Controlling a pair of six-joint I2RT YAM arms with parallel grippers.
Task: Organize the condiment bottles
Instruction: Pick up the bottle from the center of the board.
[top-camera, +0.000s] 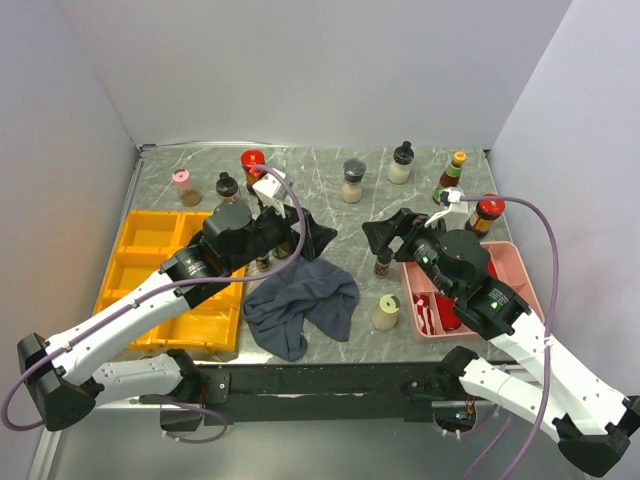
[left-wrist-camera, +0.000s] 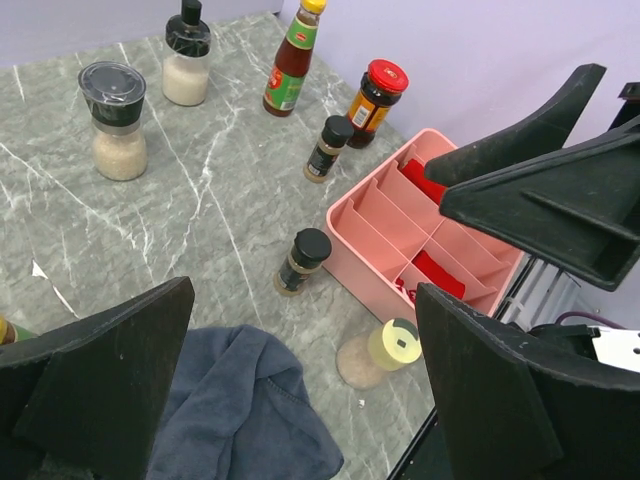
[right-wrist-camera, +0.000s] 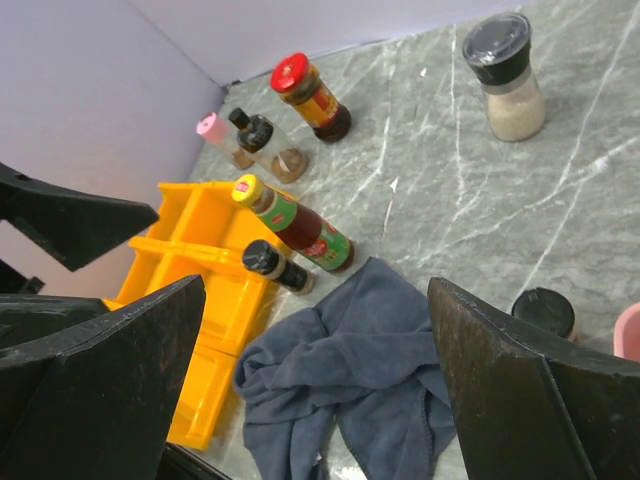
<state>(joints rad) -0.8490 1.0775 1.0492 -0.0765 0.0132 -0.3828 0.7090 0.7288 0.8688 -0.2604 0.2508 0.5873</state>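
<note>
Though scattered, cylindrical glass condiment bottles (top-camera: 352, 182)

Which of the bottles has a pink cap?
The small jar at the far left of the back row, behind the yellow tray and left of a black-capped bottle. No other cap is pink.

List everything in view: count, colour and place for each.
condiment bottles: twelve across the views; caps black, red, pink, grey, yellow, pale green; spread over the table
cloth: one, dark grey, crumpled at front centre
yellow tray: one, yellow, left side
pink tray: one, pink, right side
red items: at least two, red, inside pink tray; kind unclear
table: one, grey marble, under everything
left tool: one, black, open, left of centre
right tool: one, black, open, right of centre
</note>
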